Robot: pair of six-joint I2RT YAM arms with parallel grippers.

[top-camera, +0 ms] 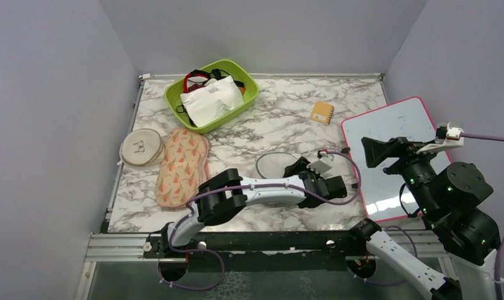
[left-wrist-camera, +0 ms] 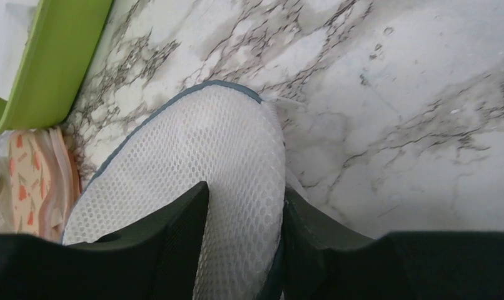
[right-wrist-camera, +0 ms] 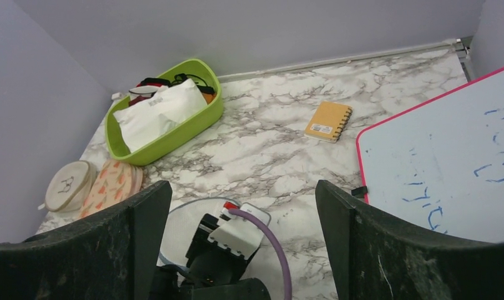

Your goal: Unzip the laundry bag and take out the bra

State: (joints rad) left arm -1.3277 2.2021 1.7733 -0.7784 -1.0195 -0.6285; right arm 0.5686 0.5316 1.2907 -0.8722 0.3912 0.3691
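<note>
The laundry bag (top-camera: 274, 165) is a round white mesh pouch with a grey-blue rim, lying on the marble table near the middle front. My left gripper (top-camera: 297, 170) reaches it from the right side of the bag. In the left wrist view the left gripper (left-wrist-camera: 244, 194) is closing on the bag's edge, with the mesh (left-wrist-camera: 218, 150) between both fingers. My right gripper (top-camera: 378, 152) is raised above the whiteboard, open and empty. In the right wrist view the right gripper (right-wrist-camera: 243, 187) looks down on the bag (right-wrist-camera: 181, 219) and the left wrist. The bra is not in view.
A green bin (top-camera: 231, 119) with a white pouch (top-camera: 211, 100) and dark straps stands at the back left. A beige disc (top-camera: 141, 147) and a peach floral pouch (top-camera: 182, 165) lie at the left. A small orange notebook (top-camera: 322, 112) and a pink-edged whiteboard (top-camera: 393, 125) lie at the right.
</note>
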